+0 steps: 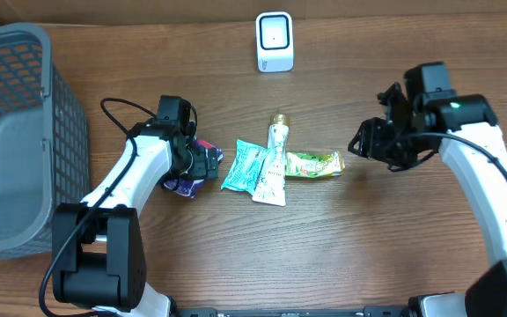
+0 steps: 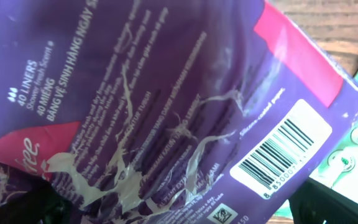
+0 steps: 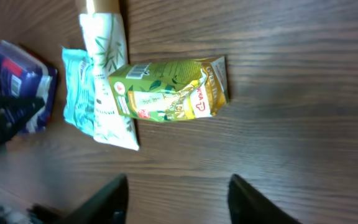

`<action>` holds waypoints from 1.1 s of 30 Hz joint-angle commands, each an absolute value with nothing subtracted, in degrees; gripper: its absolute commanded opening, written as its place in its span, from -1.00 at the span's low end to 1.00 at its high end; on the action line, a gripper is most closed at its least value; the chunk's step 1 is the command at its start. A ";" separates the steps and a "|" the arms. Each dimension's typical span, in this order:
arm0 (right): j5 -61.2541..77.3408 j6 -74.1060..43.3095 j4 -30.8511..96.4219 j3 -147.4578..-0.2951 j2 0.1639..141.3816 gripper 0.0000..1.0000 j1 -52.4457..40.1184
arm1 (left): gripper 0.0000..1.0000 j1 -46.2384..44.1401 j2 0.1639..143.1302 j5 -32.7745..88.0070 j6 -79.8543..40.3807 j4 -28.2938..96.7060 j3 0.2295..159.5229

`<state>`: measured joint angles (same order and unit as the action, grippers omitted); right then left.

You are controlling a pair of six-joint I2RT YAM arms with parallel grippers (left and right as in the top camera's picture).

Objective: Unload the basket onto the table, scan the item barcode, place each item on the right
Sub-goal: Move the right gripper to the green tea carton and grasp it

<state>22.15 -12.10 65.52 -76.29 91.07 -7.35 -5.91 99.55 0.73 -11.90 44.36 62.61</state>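
Note:
A purple liner packet (image 2: pixel 166 93) fills the left wrist view, and its white barcode label (image 2: pixel 284 152) faces the camera at the lower right. My left gripper (image 2: pixel 179 204) is open, its dark fingers (image 2: pixel 328 205) standing wide at either side of the packet. From overhead, the left gripper (image 1: pixel 202 163) sits over the purple packet (image 1: pixel 183 185) on the table. My right gripper (image 1: pixel 362 145) hovers just right of a green packet (image 1: pixel 313 164). It is open with nothing between its fingers (image 3: pixel 114 199). The white scanner (image 1: pixel 274 41) stands at the back centre.
A teal packet (image 1: pixel 246 165) and a white tube (image 1: pixel 275 163) lie between the purple and green packets. A grey mesh basket (image 1: pixel 25 53) occupies the left side. Bare wood table (image 1: pixel 368 246) extends in front.

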 commanded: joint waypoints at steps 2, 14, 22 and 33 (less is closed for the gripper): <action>22.48 -13.56 64.18 -75.90 92.60 0.00 -9.02 | 1.00 -6.02 100.12 0.89 -11.20 43.99 63.40; 21.82 -13.54 62.54 -75.85 92.73 0.40 -9.06 | 1.00 -5.23 90.70 15.40 -4.89 52.58 79.42; 21.89 -13.56 60.27 -71.70 92.73 0.38 -9.74 | 1.00 -4.10 82.61 10.13 -5.10 60.62 94.06; 20.38 -18.28 42.87 -60.77 92.73 -0.92 -14.46 | 0.99 -4.16 76.99 9.91 -6.83 61.95 95.72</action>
